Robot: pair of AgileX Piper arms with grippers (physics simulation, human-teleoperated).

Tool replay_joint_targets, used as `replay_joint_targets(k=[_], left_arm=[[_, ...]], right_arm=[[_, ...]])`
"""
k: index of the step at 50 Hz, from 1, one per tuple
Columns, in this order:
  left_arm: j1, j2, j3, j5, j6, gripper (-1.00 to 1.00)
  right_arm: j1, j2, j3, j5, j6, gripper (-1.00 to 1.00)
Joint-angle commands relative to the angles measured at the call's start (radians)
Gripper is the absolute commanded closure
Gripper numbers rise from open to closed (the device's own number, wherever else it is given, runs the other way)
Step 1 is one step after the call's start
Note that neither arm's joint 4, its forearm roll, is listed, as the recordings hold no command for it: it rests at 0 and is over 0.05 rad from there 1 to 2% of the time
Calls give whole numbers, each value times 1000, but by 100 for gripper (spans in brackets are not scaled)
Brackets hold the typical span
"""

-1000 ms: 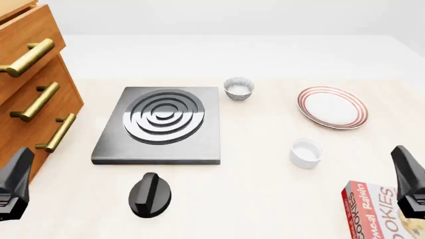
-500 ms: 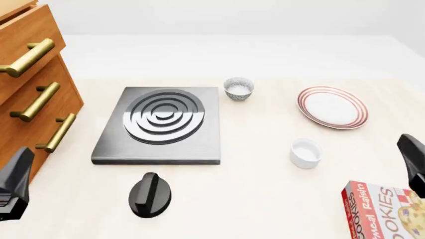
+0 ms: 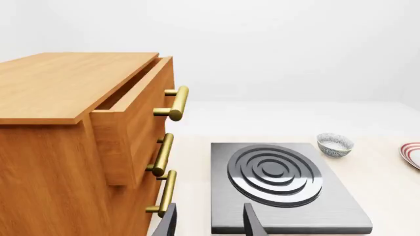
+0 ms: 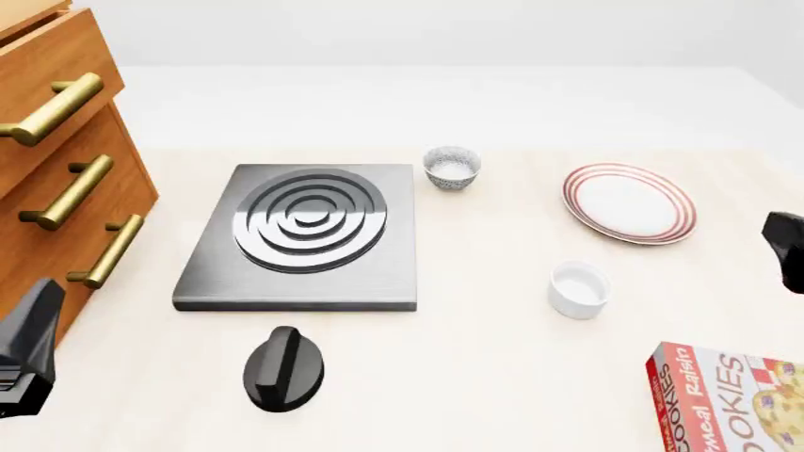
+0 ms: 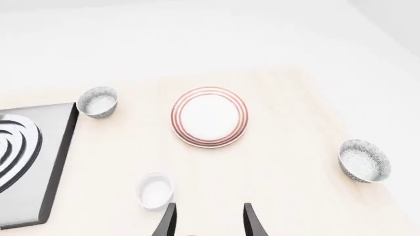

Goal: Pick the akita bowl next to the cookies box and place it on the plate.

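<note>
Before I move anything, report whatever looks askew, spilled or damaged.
Little stands out. The wooden cabinet's top drawer sits partly pulled out past the drawers below. Both patterned bowls, the ramekin and the plate sit upright, with no spills visible.

Plate (image 4: pixel 628 203) beside white ramekin (image 4: pixel 579 289)

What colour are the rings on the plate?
Red rings around the rim of the white plate, clearest in the right wrist view.
</note>
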Motion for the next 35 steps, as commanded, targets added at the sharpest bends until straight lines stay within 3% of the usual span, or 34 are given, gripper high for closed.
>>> replay_joint_targets(k=[1, 8, 21, 35], left_arm=[[0, 0, 0, 0, 0, -100], [0, 0, 0, 0, 0, -100], [0, 0, 0, 0, 0, -100], [0, 0, 0, 0, 0, -100]], right_arm=[[-95, 155, -113, 56, -2, -100], [-134, 218, -175, 84, -1, -100], [-279, 348, -242, 98, -66, -100], [-376, 450, -338, 127, -44, -100]])
